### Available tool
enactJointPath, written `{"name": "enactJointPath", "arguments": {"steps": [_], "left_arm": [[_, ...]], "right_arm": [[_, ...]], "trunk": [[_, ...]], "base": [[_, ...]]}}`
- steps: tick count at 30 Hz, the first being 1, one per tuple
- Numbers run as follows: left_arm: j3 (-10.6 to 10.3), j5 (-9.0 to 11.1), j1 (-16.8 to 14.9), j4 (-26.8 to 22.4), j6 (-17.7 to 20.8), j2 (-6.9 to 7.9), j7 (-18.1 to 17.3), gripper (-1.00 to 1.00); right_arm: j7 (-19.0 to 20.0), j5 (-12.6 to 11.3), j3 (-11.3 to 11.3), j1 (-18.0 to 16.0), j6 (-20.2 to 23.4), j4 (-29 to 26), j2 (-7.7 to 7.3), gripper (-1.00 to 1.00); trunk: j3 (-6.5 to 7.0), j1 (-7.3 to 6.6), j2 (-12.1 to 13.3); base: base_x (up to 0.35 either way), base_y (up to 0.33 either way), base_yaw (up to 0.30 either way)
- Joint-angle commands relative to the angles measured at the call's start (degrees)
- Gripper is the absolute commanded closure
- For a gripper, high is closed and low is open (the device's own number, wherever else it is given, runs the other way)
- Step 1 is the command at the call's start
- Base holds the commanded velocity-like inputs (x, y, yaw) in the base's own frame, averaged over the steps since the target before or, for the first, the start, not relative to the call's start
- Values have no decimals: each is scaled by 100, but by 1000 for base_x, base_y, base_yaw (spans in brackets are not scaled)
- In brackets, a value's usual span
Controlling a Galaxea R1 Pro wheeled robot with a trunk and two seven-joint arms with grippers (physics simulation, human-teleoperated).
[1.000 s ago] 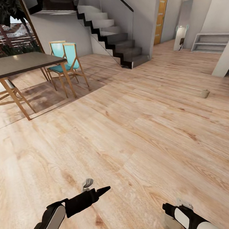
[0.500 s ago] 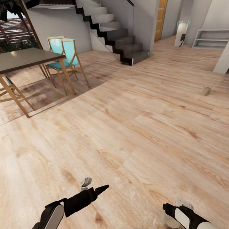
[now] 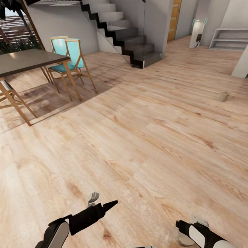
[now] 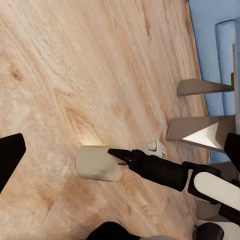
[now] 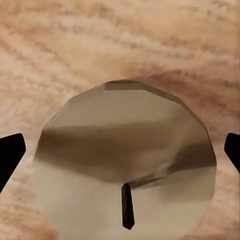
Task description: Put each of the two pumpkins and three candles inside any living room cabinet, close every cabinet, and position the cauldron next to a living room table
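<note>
Dining table far left, stairs behind, candle right

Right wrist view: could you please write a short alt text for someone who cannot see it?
A pale beige candle with a short black wick, seen end-on, takes up most of the picture, with light wooden floor behind it. The dark tips of the right tool's two fingers show at either side.
</note>
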Motion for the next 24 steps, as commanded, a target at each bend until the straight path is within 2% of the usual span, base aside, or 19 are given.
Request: {"name": "enactJointPath", "arguments": {"steps": [1, 4, 24], "left_arm": [[-4, 36, -1, -1, 31, 4, 6, -100], [-4, 36, 3, 1, 31, 4, 6, -100], [-3, 36, 6, 15, 31, 4, 6, -100]], "right_arm": [[-17, 9, -32, 1, 38, -16, 2, -100], [-17, 9, -30, 1, 38, -16, 8, -100], [-17, 10, 37, 1, 38, -25, 20, -100]], "trunk": [[-27, 1, -3], [-93, 9, -7], [-116, 12, -9]], "base": [[0, 0, 0], [0, 0, 0], [0, 0, 0]]}}
